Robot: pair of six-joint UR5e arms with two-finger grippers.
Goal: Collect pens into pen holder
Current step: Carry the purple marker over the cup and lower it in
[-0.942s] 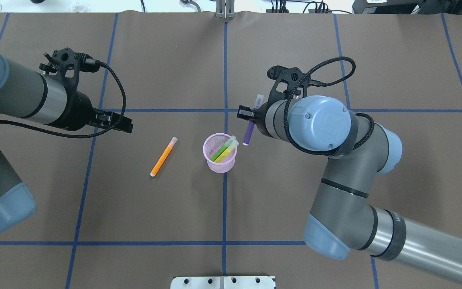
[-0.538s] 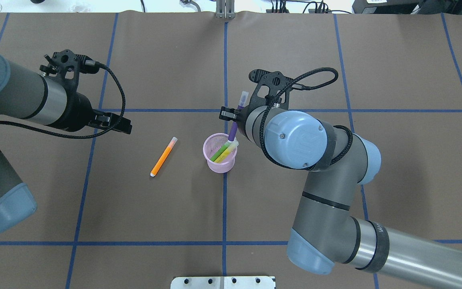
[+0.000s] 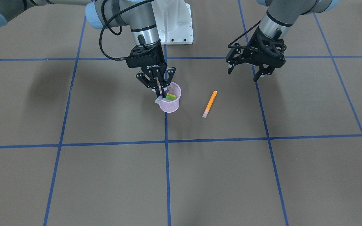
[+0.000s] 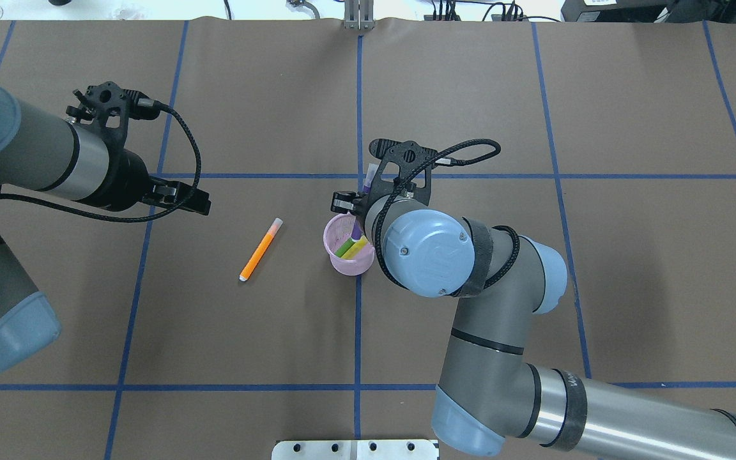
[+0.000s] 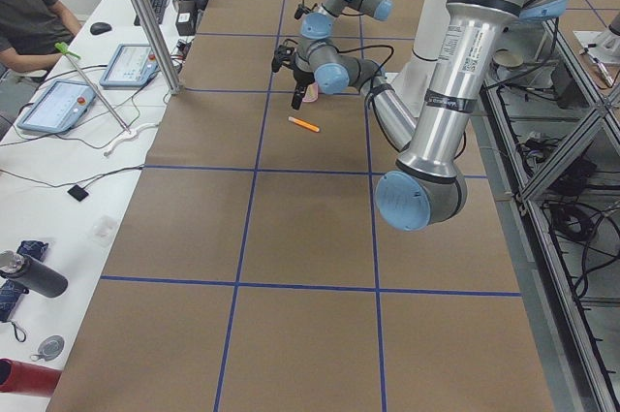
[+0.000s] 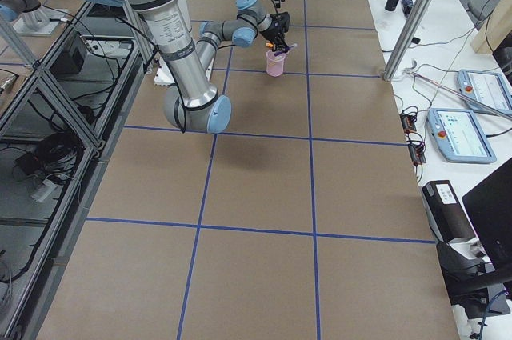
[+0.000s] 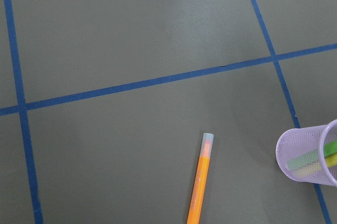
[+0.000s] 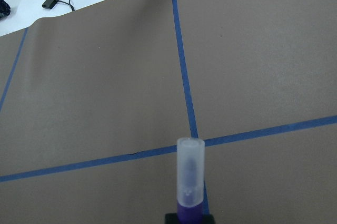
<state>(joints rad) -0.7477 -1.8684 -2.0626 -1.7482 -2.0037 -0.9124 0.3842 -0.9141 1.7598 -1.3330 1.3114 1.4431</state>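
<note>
Purple pen, pinched tilted in your right gripper with its lower end at the mouth of the pen holder, wants easing deeper before you release it.

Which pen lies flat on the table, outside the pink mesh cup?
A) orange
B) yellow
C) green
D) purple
A: the orange pen lies on the table apart from the pen holder; the green pen and yellow pen stand inside it, and the right pincer grips the purple pen.
</note>
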